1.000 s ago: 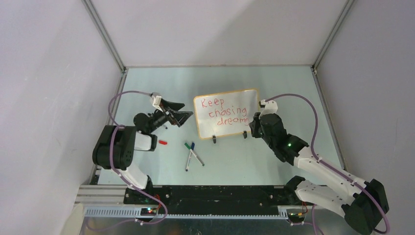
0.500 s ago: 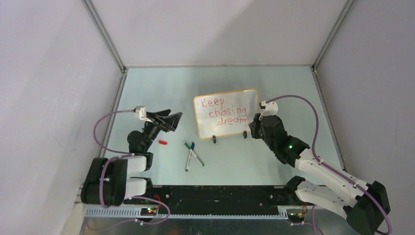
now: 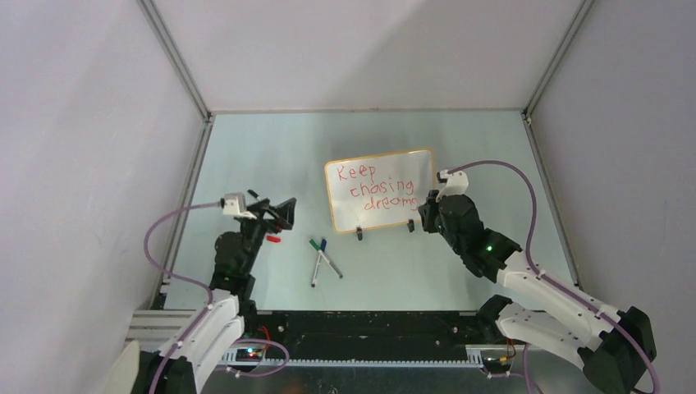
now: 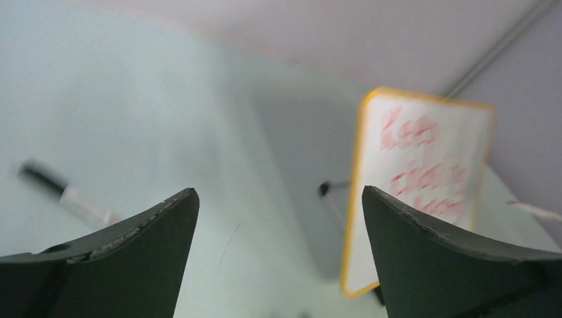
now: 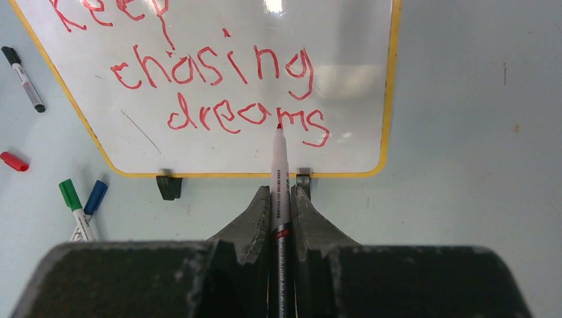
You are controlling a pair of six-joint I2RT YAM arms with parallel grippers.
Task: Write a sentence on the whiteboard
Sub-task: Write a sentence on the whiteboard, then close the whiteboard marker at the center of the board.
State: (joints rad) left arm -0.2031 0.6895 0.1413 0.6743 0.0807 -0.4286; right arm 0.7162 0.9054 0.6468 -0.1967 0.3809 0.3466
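The whiteboard (image 3: 418,168) stands on two black clip feet at the table's centre; its tan-orange frame also shows in the right wrist view (image 5: 344,79) and, blurred, in the left wrist view (image 4: 374,152). The sentence (image 3: 379,190) in red reads "Keep chasing dreams" (image 5: 199,69). My right gripper (image 3: 427,215) (image 5: 280,192) is at the board's lower right corner, shut on a red-tipped marker (image 5: 279,165) whose tip lies at the "m" of "dreams". My left gripper (image 3: 283,209) (image 4: 278,192) hangs open and empty, left of the board and apart from it.
A red cap (image 3: 273,240) (image 5: 13,161) lies below the left gripper. A green marker (image 5: 74,205) and a blue marker (image 5: 93,199) lie crossed in front of the board (image 3: 320,258). A black-capped marker (image 5: 23,78) (image 4: 66,195) lies left of it. Enclosure walls stand on three sides.
The left arm has drawn back toward its base and away from the board, its gripper still open. The right arm, the marker and the board have not moved.
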